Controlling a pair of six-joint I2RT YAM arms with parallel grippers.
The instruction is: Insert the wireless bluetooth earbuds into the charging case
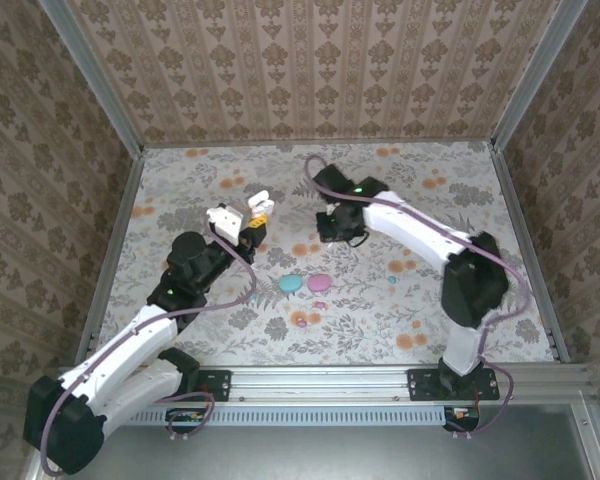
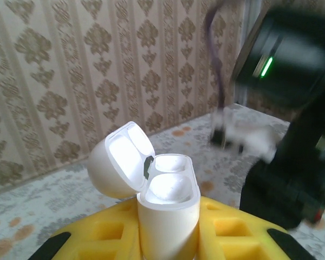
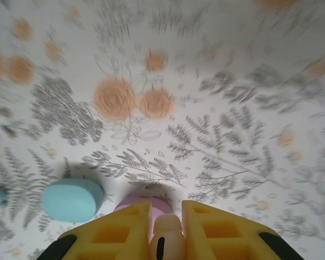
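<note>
Surface: table under a white cloth printed with grey ferns and orange flowers; beige damask wallpaper walls on three sides.
Left gripper: left gripper, yellow fingers clamped on the base of the white glossy plastic charging case; case upright, off the cloth, rear left of centre in the top view.
Lid: case lid flipped open, leaning back to the left; white wells show in the body, cannot tell if anything sits in them.
Right gripper: right gripper, jaws narrow, pinched on a tiny whitish-pink glossy earbud with a dark slot; in the top view it sits across from the left gripper, apart from the case.
Cloth centre: teal oval pebble-like case and magenta-pink oval pebble-like case lying just beside each other, between the two arms.
Loose bits: small teal bud right of the ovals; pinkish bits nearer the front, too small to tell.
Blur: right wrist view smeared.
</note>
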